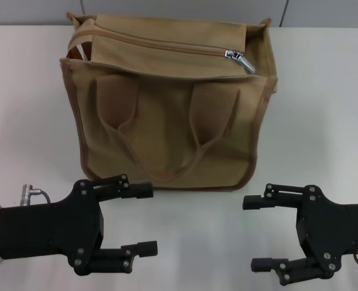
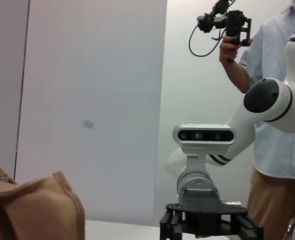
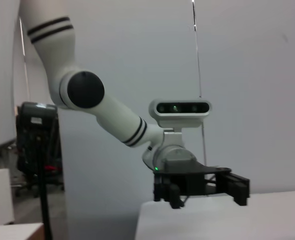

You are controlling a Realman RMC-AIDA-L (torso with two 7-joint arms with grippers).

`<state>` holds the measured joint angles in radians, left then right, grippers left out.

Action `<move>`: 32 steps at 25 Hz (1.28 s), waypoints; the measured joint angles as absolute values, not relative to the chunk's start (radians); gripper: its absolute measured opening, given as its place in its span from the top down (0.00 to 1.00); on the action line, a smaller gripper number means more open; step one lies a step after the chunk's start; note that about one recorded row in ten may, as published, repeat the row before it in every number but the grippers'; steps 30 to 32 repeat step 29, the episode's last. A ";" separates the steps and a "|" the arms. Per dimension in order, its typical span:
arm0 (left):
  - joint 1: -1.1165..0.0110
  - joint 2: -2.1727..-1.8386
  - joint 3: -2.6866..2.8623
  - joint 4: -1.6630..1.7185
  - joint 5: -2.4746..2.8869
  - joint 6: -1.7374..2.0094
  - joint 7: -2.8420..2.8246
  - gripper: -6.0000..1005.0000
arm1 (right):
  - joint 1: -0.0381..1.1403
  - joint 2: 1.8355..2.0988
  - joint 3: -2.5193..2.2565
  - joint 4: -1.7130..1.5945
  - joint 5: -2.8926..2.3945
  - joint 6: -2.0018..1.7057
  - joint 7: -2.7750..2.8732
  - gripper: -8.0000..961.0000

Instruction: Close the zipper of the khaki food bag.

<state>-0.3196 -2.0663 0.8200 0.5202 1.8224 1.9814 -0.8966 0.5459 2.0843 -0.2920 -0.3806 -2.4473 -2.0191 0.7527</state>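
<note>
Khaki food bag (image 1: 167, 121): on the white table (image 1: 324, 109) at 12 o'clock; zipper (image 1: 161, 43) across its top panel, silver pull tab (image 1: 239, 59) toward 1 o'clock. Left gripper (image 1: 145, 219): 7 o'clock, fingers wide apart, holding nothing. Right gripper (image 1: 256, 233): 5 o'clock, likewise spread wide, clear of the bag.

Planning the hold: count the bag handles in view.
1: one handle on the bag's front, one end toward the left end effector, one end toward the right end effector.
</note>
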 joint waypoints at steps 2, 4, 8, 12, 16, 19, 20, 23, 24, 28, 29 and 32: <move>-0.318 -2.066 0.825 0.520 1.822 1.978 -0.895 0.23 | 0.543 2.085 -0.288 -0.377 -2.447 -1.999 0.747 0.16; -0.314 -2.066 0.826 0.520 1.822 1.976 -0.895 0.23 | 0.545 2.086 -0.290 -0.371 -2.447 -1.979 0.749 0.16; -0.312 -2.065 0.835 0.520 1.833 1.967 -0.895 0.23 | 0.553 2.086 -0.296 -0.351 -2.447 -1.937 0.752 0.16; -0.318 -2.065 0.837 0.522 1.881 1.961 -0.894 0.23 | 0.563 2.086 -0.297 -0.340 -2.447 -1.925 0.754 0.16; -0.319 -2.067 0.836 0.520 1.886 1.951 -0.894 0.23 | 0.566 2.087 -0.295 -0.336 -2.447 -1.919 0.755 0.16; -0.319 -2.067 0.836 0.520 1.886 1.949 -0.894 0.23 | 0.566 2.087 -0.293 -0.331 -2.447 -1.916 0.755 0.16; -0.318 -2.067 0.837 0.520 1.886 1.946 -0.894 0.23 | 0.566 2.087 -0.293 -0.328 -2.447 -1.914 0.755 0.16; -0.317 -2.068 0.838 0.520 1.887 1.940 -0.894 0.23 | 0.566 2.087 -0.295 -0.318 -2.447 -1.908 0.755 0.16; -0.317 -2.068 0.838 0.520 1.887 1.939 -0.894 0.23 | 0.566 2.087 -0.294 -0.316 -2.447 -1.906 0.755 0.16; -0.314 -2.068 0.838 0.520 1.887 1.939 -0.894 0.23 | 0.565 2.086 -0.289 -0.314 -2.447 -1.905 0.756 0.16; -0.312 -2.068 0.838 0.520 1.887 1.939 -0.894 0.23 | 0.565 2.086 -0.289 -0.314 -2.447 -1.905 0.756 0.16; -0.312 -2.068 0.838 0.520 1.887 1.939 -0.894 0.23 | 0.565 2.086 -0.289 -0.314 -2.447 -1.905 0.756 0.16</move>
